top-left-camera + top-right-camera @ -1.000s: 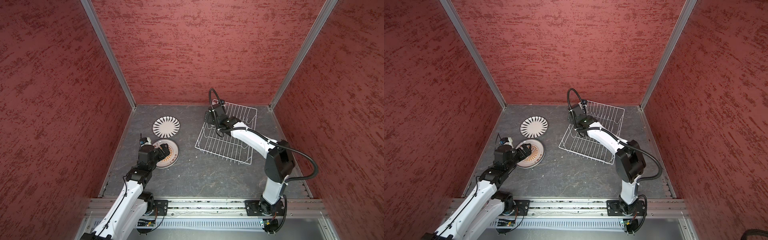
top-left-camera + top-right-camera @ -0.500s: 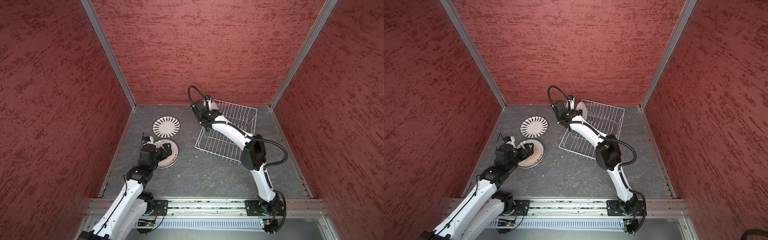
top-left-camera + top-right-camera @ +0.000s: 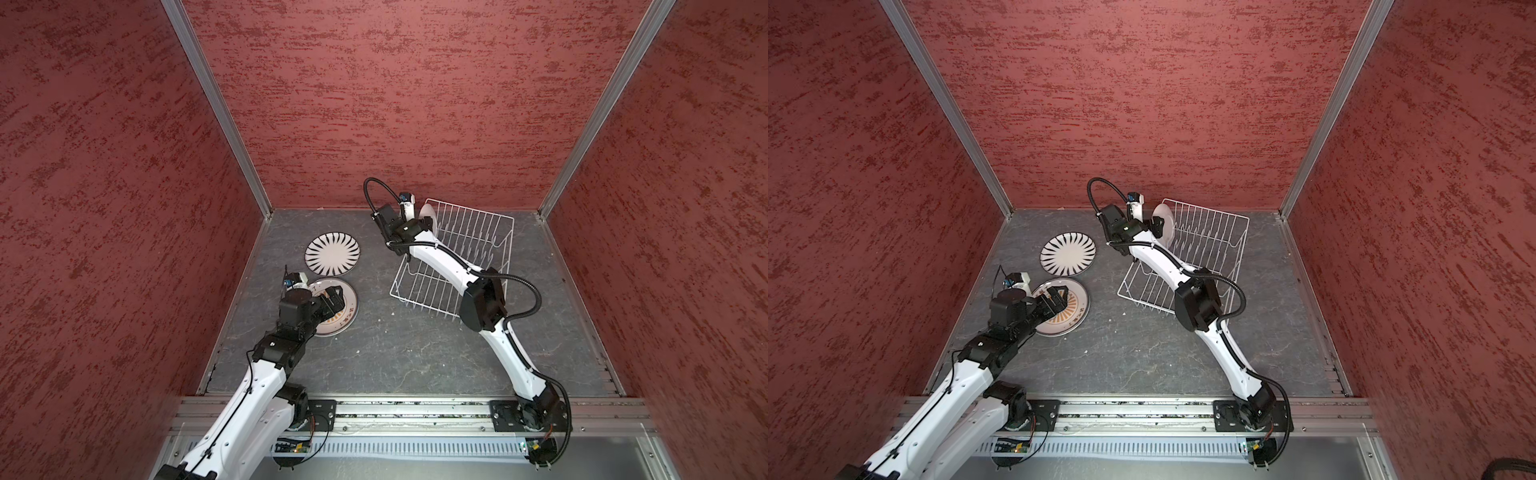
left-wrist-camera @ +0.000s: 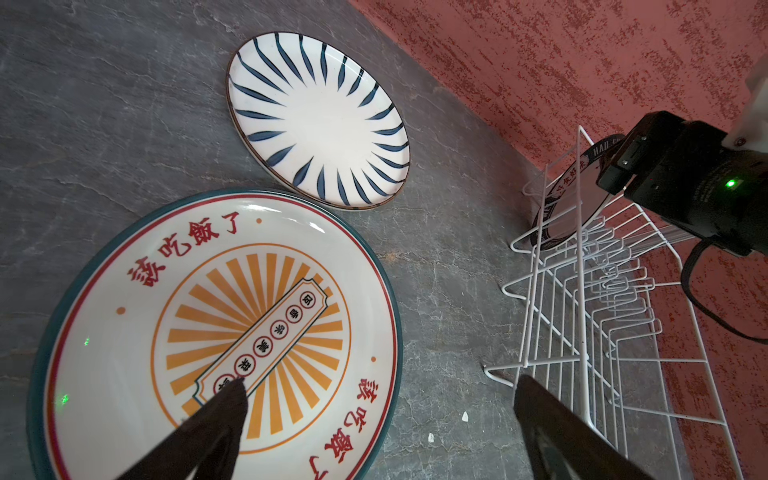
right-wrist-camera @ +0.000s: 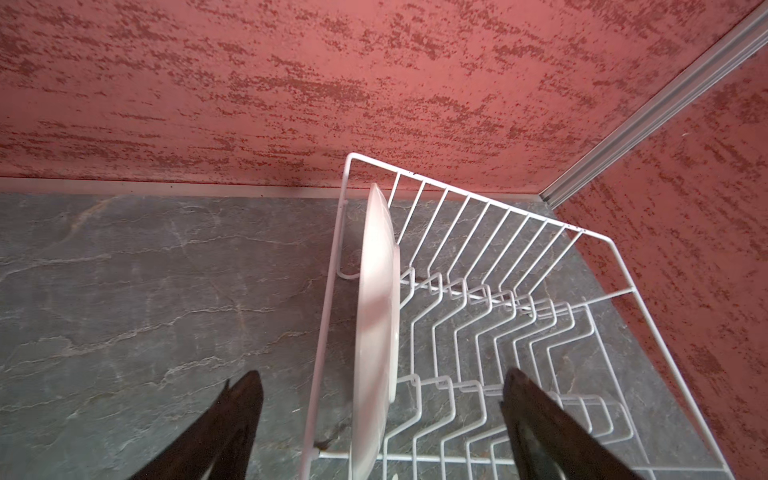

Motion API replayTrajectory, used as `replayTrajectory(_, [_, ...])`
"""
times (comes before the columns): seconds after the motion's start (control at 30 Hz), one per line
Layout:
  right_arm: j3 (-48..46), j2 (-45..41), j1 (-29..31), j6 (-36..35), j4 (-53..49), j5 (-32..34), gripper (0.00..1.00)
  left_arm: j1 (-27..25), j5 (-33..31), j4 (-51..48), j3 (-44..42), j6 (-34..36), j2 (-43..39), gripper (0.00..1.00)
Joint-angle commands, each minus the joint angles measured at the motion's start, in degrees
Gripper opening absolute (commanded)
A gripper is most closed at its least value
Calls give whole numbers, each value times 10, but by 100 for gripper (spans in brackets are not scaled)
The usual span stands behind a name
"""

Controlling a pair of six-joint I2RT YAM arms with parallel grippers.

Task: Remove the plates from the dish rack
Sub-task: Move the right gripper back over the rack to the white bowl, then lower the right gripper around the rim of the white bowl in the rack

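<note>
The white wire dish rack [image 3: 473, 209] [image 3: 1208, 208] stands at the back right of the table. One white plate [image 3: 430, 216] [image 3: 1165, 222] [image 5: 376, 311] stands on edge at the rack's far-left end. My right gripper [image 5: 382, 374] [image 3: 426, 226] is open and straddles that plate's rim, a finger on each side, clear of it. Two plates lie flat on the left: a striped plate [image 3: 332, 253] [image 4: 318, 120] and a sunburst plate [image 3: 340, 313] [image 4: 216, 332]. My left gripper [image 4: 376, 384] [image 3: 332, 297] hangs open over the sunburst plate's edge, holding nothing.
Red walls close in the back and both sides; the rack [image 4: 584, 332] sits close to the back wall. Bare grey table [image 3: 395, 353] lies between the flat plates, the rack and the front rail [image 3: 415, 409]. Small white crumbs [image 4: 464, 415] lie by the sunburst plate.
My right hand turned and shifted a little by the rack's far-left end and now straddles the standing plate, jaws slightly narrower. The left gripper stayed over the sunburst plate.
</note>
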Motion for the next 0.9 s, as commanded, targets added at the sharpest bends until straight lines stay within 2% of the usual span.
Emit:
replayTrajectory(0.0, [14,4,-5,-24,20,23,89,-3,-2,-6,13,5,-6,100])
replayTrajectory(0.87, [-18,6,-33,11,9,-7,71,-3,4,-2,10,9,-3,100])
